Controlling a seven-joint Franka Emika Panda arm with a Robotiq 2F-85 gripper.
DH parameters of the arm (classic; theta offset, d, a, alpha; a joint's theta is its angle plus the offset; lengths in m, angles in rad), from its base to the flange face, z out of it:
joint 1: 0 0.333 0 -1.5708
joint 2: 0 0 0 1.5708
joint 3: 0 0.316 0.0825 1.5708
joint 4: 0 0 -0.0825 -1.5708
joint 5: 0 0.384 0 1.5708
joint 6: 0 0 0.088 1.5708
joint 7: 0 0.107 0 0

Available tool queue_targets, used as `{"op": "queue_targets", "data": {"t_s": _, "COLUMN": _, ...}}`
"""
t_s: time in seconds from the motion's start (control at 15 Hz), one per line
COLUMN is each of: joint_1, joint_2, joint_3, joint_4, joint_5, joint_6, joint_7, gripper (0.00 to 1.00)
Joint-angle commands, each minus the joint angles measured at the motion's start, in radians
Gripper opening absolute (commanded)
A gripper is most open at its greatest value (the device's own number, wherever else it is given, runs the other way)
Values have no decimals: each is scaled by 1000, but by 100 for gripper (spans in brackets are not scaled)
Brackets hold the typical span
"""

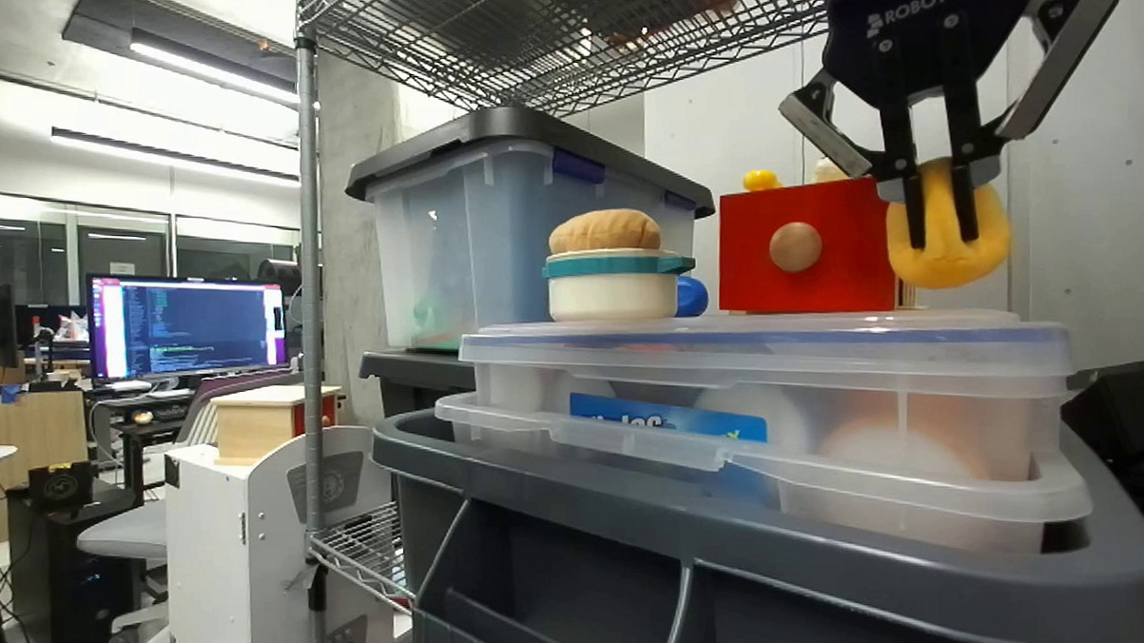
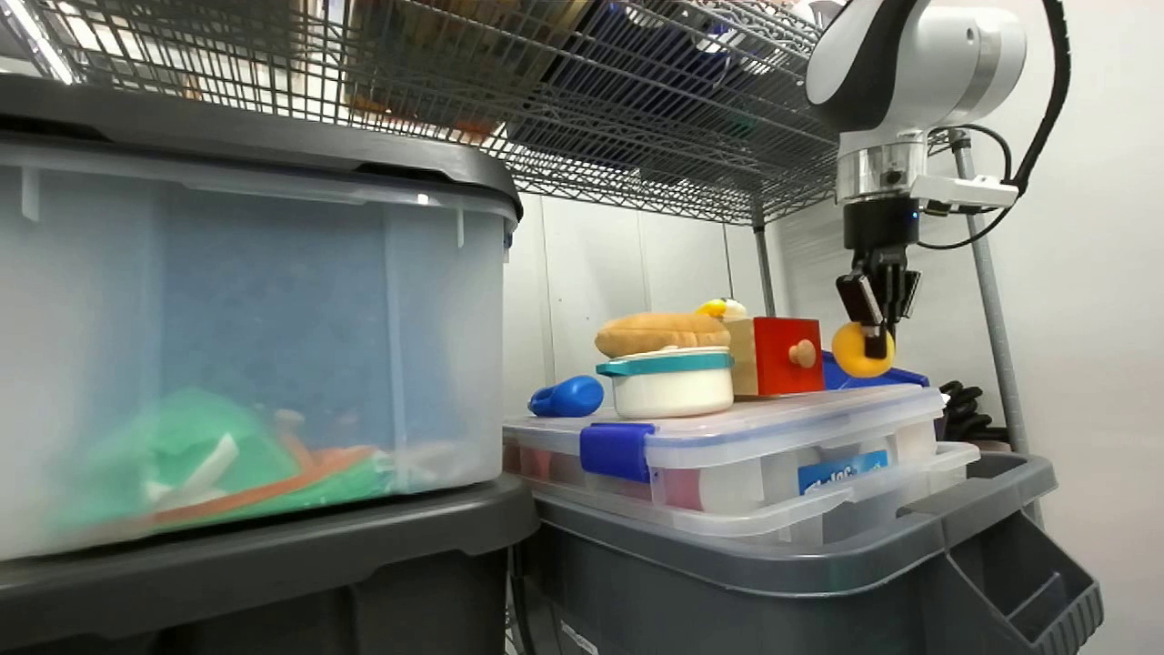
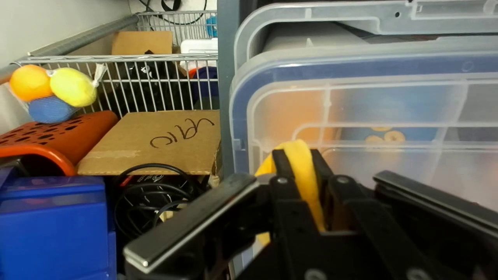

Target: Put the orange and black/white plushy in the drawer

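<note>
While arm [image 2: 941, 73] points downward, gripper [image 1: 941, 235] pinches yellow plushy [image 2: 853, 351] aloft.

Likely a lab: robot arm [image 2: 918, 91], monitor [image 1: 188, 329]

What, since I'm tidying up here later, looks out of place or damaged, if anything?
Mildly odd: the tan bun-shaped toy sits on the teal-rimmed pot, looking parked rather than put away. The hand gripping the yellow plushy fits the task. I see nothing spilled or damaged.
</note>
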Motion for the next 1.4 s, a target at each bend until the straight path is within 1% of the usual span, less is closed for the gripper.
{"op": "queue_targets", "data": {"t_s": 0.0, "joint_1": -13, "joint_2": -85, "joint_3": 19, "joint_4": -27, "joint_5": 43, "joint_6": -31, "joint_7": -57, "gripper": 4}}
{"op": "queue_targets", "data": {"t_s": 0.27, "joint_1": -3, "joint_2": -146, "joint_3": 18, "joint_4": -32, "joint_5": 72, "joint_6": -53, "joint_7": -93, "gripper": 4}}
{"op": "queue_targets", "data": {"t_s": 0.53, "joint_1": 6, "joint_2": -181, "joint_3": 9, "joint_4": -18, "joint_5": 111, "joint_6": -91, "joint_7": -123, "gripper": 4}}
{"op": "queue_targets", "data": {"t_s": 1.33, "joint_1": 48, "joint_2": -152, "joint_3": 27, "joint_4": 0, "joint_5": 108, "joint_6": -63, "joint_7": -118, "gripper": 4}}
